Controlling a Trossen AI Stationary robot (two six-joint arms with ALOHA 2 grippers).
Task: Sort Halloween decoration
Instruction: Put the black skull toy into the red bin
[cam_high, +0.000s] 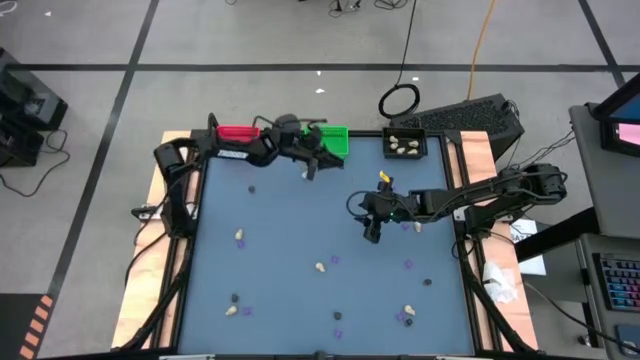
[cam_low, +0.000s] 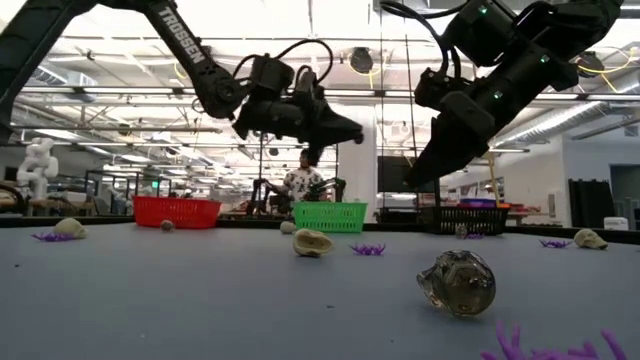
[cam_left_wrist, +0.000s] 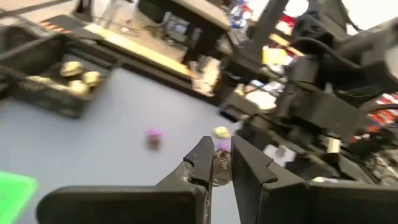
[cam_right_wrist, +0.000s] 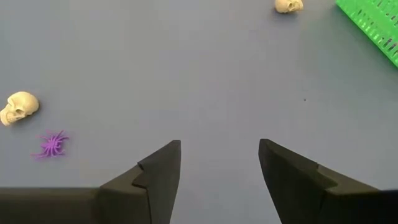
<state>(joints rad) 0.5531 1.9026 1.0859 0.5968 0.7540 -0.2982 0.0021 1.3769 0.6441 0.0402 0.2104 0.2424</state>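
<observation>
Small Halloween trinkets lie scattered on the blue table: cream skulls (cam_high: 320, 267), purple spiders (cam_high: 408, 264) and dark grey skulls (cam_high: 427, 282). My left gripper (cam_high: 310, 168) hangs above the table's far edge beside the green bin (cam_high: 337, 140), shut on a small grey trinket (cam_left_wrist: 219, 167). A cream skull (cam_high: 305, 175) lies on the table under it. My right gripper (cam_high: 372, 232) hovers open over bare table right of centre, tilted down with nothing between its fingers (cam_right_wrist: 158, 168). A cream skull (cam_right_wrist: 18, 107) and a purple spider (cam_right_wrist: 51, 143) lie ahead of it. My left gripper pinches the small grey trinket (cam_left_wrist: 219, 167) between its two fingers (cam_left_wrist: 202, 162), a little back from their tips. The fingers run nearly level, well above the table. The trinket is lifted clear of the table.
A red bin (cam_high: 237, 132), the green bin and a black bin (cam_high: 405, 145) holding cream skulls stand in a row along the far edge. A grey skull (cam_low: 458, 282) and purple spiders lie near the front edge. The table's centre left has free room.
</observation>
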